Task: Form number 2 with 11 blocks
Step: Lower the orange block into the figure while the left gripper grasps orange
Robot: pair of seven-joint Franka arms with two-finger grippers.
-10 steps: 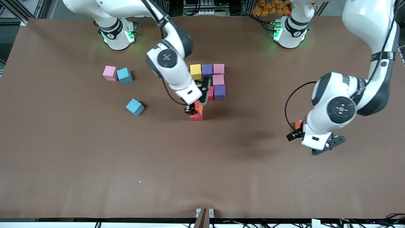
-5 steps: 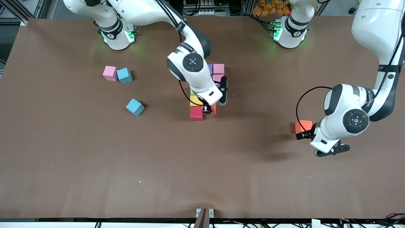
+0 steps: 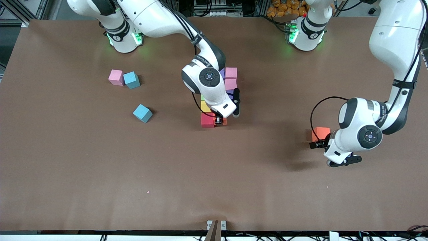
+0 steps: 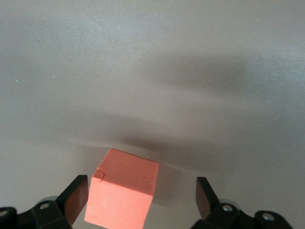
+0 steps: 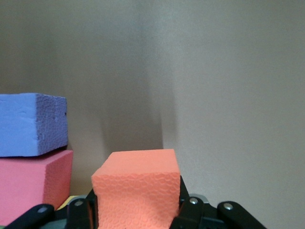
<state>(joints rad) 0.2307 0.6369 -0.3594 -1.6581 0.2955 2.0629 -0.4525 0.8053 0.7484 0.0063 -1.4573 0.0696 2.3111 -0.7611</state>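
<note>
Right wrist view: an orange cube (image 5: 137,188) is clamped by the right gripper (image 5: 138,210) beside the red cube (image 3: 207,121) of the number 2 (image 3: 230,80). Neighbours may be nudged if released askew. The left gripper (image 4: 142,200) is spread around another orange cube (image 4: 125,188), well apart.

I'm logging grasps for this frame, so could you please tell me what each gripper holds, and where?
The right gripper holds an orange cube by two opposite side faces, beside the red cube. The left gripper holds nothing; its open jaws flank another orange cube on the table.
</note>
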